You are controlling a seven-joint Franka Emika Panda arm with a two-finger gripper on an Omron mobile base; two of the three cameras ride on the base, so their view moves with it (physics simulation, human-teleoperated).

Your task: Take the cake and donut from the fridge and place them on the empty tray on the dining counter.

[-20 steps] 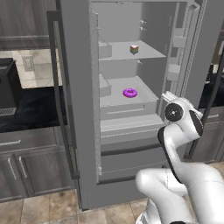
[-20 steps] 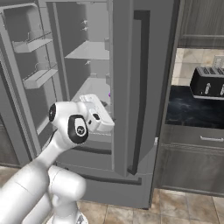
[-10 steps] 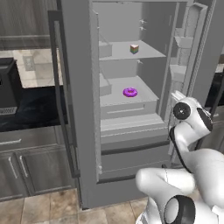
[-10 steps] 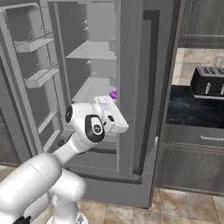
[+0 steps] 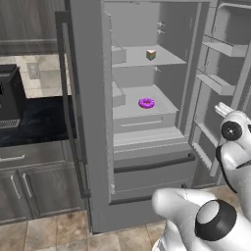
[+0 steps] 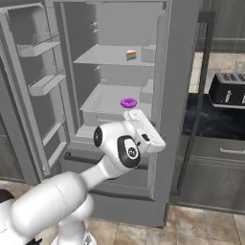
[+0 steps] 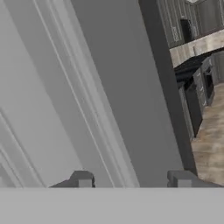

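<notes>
Grey kitchen, fridge (image 5: 147, 162) open | cake (image 5: 151, 54) at upper shelf's back right corner | donut (image 5: 146, 103) mid lower shelf | tool (image 7: 131, 181) spread, pinching nothing, facing fridge panel

Cake (image 5: 151, 54) above donut (image 5: 146, 103), fridge (image 5: 88, 122) open

Fridge (image 5: 93, 147) standing with right door swung open — left door standing open too, long dark bar handle (image 5: 71, 112) running down it. Cake (image 5: 151, 55) sitting on upper shelf, toward back right. Donut (image 5: 146, 103) lying on shelf below, near front edge, well apart from cake. Right door's bins (image 5: 218, 66) showing at right. White arm (image 5: 230, 147) rising at lower right, beside right door. Dark appliance (image 5: 10, 98) resting on black countertop at left, grey cabinets (image 5: 29, 188) sitting beneath.
</notes>
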